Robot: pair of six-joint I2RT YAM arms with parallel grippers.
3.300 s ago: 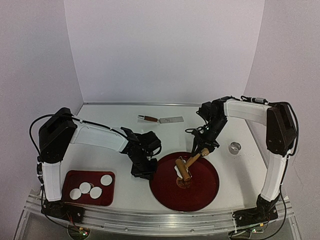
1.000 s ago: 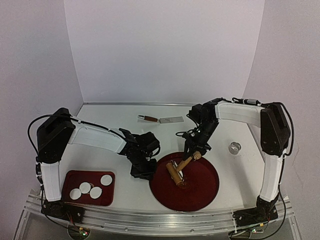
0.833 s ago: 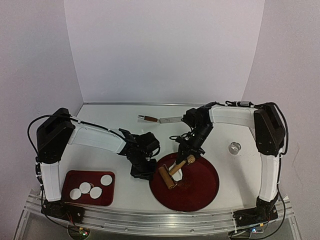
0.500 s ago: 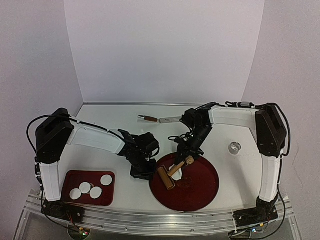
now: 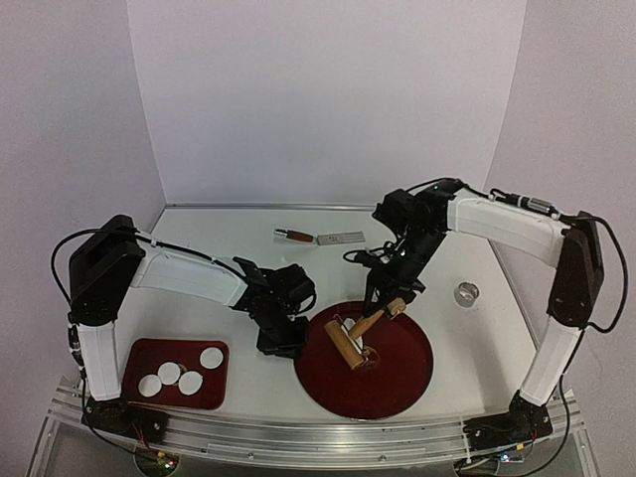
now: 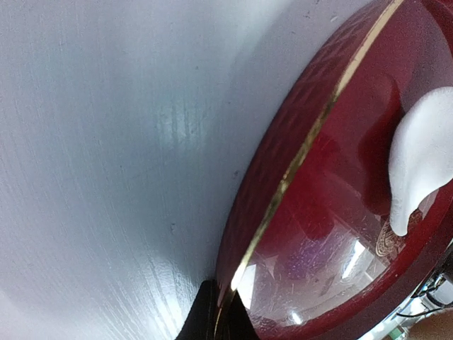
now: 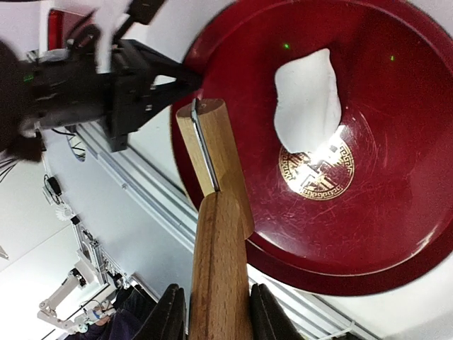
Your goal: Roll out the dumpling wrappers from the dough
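Right gripper (image 7: 216, 312) is pinching the smooth wooden handle of a pastry roller (image 5: 348, 343), its barrel just beside the ragged white dough (image 7: 308, 99). Left gripper (image 5: 286, 346) is nipping the gold-edged rim of the glossy round red plate (image 5: 397, 402). Four thin round dumpling wrappers (image 5: 169, 373) are lying on a rectangular red tray (image 5: 139, 350), near left corner.

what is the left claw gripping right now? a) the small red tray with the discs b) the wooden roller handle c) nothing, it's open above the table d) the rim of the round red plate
d: the left wrist view shows the left claw pinched shut on the gold-edged rim of the round red plate; the wooden roller is in the right claw.
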